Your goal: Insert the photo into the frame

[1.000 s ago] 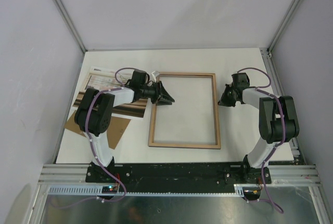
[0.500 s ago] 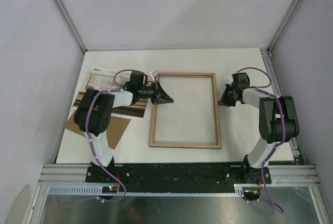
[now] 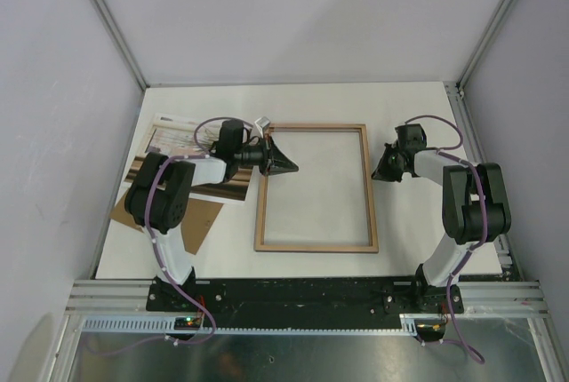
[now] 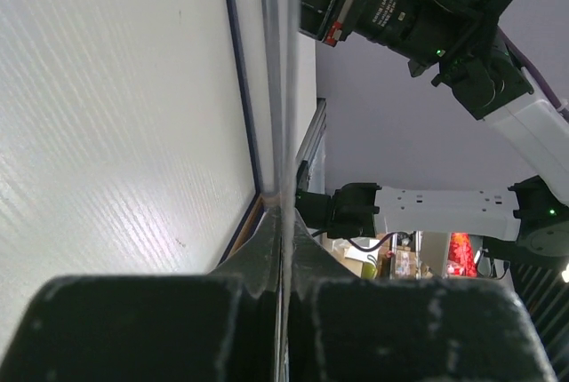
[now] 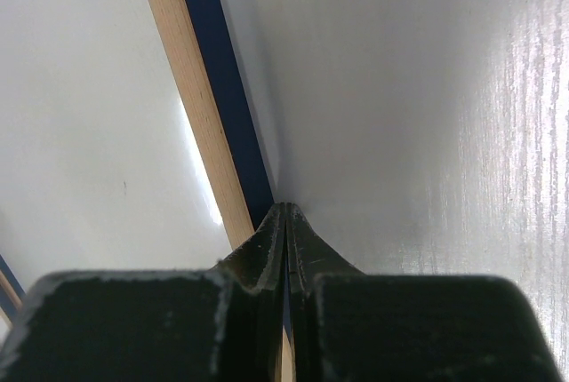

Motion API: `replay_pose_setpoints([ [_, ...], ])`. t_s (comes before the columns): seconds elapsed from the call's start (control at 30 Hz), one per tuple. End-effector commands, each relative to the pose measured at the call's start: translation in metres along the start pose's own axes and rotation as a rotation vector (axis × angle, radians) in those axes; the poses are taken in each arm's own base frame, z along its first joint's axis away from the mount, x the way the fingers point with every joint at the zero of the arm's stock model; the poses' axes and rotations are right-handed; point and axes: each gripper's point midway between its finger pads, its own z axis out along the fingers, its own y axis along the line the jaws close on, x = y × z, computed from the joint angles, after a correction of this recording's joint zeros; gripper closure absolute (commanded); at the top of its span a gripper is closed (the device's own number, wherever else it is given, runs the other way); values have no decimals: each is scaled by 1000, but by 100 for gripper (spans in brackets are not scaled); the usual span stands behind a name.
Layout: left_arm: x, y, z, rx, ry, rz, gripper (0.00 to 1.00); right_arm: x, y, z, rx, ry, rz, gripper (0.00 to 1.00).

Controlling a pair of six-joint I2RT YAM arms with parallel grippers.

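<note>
Frame (image 3: 311,246) lies flat near the middle of the tabletop (image 3: 311,102), light wood side up. In the overhead view you can see the white tabletop through its opening.

Left gripper (image 3: 292,170) is well above the frame's left rail, close to the far-left corner. In your left wrist view its fingers (image 4: 253,253) are pressed together, and the rail's edge runs straight away from the tips. A thin pale line sits in the slit, and you cannot tell whether anything is nipped there.

Right gripper (image 3: 377,175) is just outside the frame's right rail, toward the far end. In the right wrist view its fingers (image 5: 311,253) are also pressed together. The tips meet the rail where the wood strip and the navy strip run side by side, and whether they grip it cannot be told.

Photo (image 3: 173,133) is off to the left of the frame, print side up and partly hidden under the left arm. Its near edge overlaps a brown cardboard board (image 3: 204,218), which sticks out toward the near-left corner of the tabletop. Photo and frame are apart, with none of the photo inside the opening.
</note>
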Motion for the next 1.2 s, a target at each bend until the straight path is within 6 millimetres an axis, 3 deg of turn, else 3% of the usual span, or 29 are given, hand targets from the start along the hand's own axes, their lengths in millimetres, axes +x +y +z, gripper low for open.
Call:
replay_pose_setpoints([
  [0.0,-3,-36,-5,80,-28,112,100,11,8,2,-32,50,-13,98],
  [0.7,-5,-45,-8,103,-40,130,100,12,10,2,-38,54,-17,98],
  [1.17,-8,-21,-1,73,-39,142,100,12,12,2,-43,56,-20,98],
])
